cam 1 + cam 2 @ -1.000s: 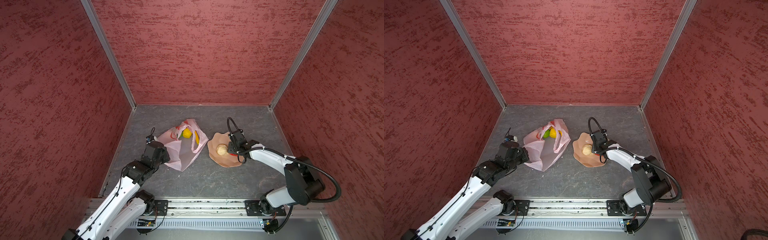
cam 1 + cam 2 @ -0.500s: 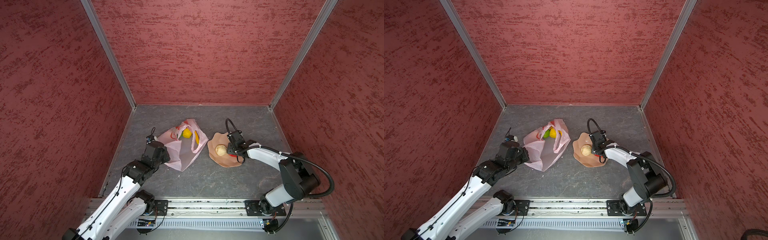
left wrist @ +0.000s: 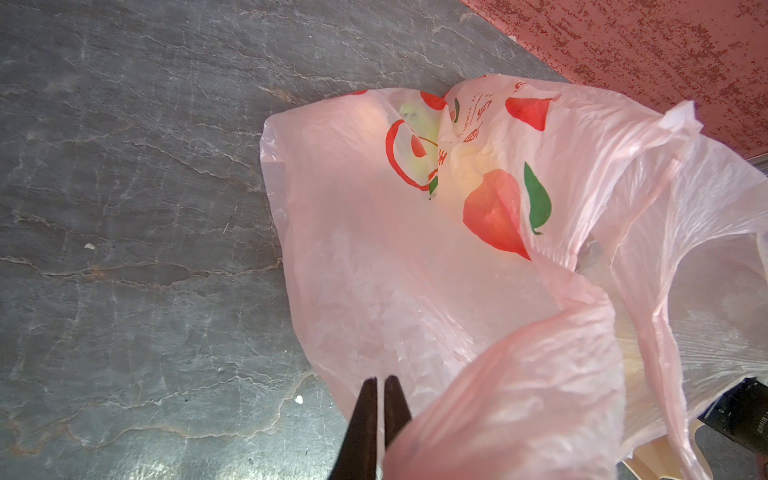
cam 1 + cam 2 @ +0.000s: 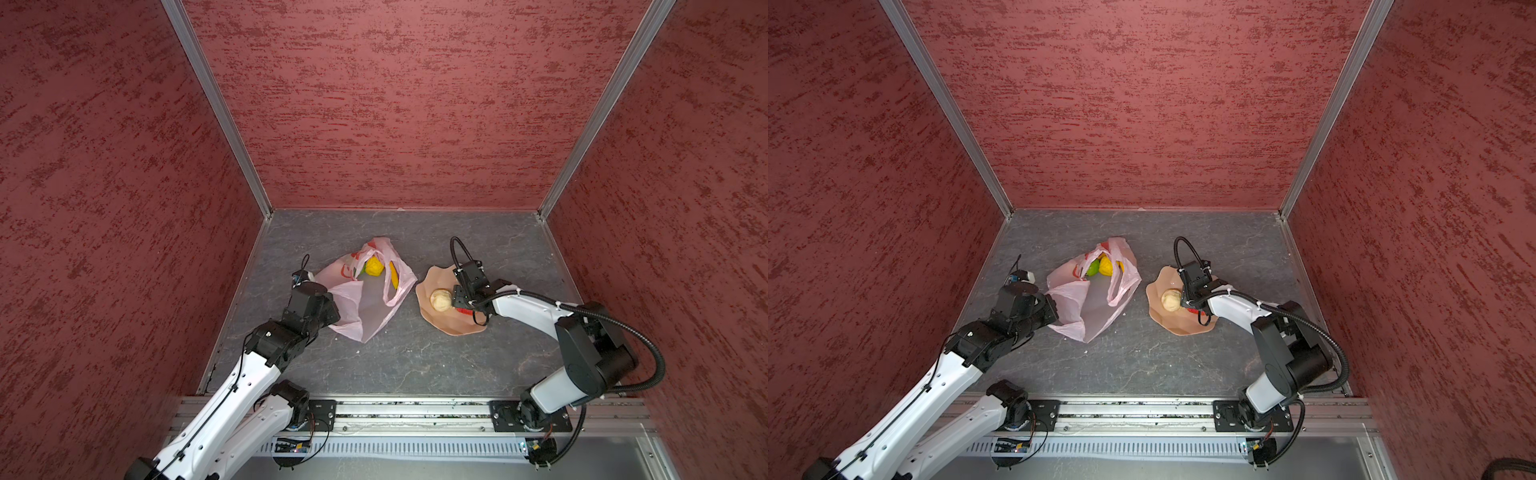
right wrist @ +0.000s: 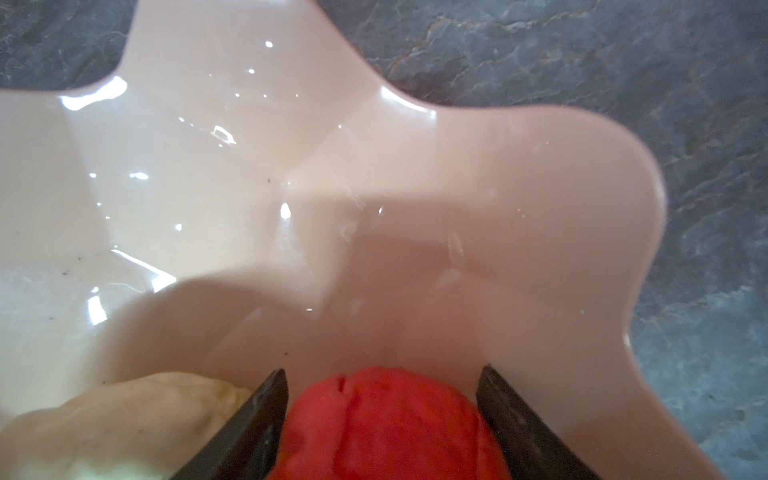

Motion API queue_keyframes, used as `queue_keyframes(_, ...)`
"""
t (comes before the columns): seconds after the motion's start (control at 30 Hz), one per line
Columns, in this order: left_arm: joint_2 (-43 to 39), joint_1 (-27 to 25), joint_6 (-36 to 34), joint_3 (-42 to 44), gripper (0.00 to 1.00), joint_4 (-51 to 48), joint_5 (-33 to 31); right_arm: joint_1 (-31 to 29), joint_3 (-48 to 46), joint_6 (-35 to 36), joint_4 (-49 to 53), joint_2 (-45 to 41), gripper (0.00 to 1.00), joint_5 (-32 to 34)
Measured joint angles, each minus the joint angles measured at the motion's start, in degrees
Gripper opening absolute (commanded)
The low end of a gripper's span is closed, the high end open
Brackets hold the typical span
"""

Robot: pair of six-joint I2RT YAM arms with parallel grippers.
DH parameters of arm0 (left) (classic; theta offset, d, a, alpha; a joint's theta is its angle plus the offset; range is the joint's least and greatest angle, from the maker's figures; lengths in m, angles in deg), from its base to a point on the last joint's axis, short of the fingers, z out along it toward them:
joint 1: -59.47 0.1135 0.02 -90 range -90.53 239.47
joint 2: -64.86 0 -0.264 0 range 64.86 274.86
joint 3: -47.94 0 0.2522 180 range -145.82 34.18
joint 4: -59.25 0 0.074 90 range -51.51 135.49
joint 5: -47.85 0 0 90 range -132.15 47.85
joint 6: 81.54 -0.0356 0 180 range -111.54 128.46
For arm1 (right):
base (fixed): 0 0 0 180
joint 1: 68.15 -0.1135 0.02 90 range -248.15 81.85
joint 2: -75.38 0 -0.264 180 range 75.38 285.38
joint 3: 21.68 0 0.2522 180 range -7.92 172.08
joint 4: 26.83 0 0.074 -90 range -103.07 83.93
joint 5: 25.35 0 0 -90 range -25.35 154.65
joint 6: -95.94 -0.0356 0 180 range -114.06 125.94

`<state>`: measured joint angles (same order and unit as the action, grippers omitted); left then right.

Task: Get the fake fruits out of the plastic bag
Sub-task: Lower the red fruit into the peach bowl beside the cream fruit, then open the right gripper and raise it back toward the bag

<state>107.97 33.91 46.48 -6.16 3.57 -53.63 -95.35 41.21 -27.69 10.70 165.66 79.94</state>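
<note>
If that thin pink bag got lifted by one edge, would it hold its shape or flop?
Probably flop: the plastic bag is thin, see-through and crumpled, and its handle loop lies limp on the floor. Likely very light itself, so the fruits still inside would drag that end down, perhaps rolling out.

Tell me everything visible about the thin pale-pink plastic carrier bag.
The plastic carrier bag is thin, translucent pale pink, crinkled, with red and green print and loop handles. It lies slumped on the grey tabletop, mouth open, apart from the peach scalloped bowl. A yellow round fruit and a green fruit show inside. The left gripper, shut, pinches its near edge.
</note>
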Motion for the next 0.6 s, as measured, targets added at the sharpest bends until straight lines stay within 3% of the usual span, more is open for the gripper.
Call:
queue_keyframes(0.33,-1.05,0.11,0.02,0.22,0.09,-0.02,0.07,0.04,1.55,0.26,1.25,-0.76,0.77,0.68)
queue_keyframes(0.6,-1.57,0.35,-0.17,0.22,0.09,-0.07,0.15,0.0,4.94,1.81,5.2,-8.98,0.74,1.27)
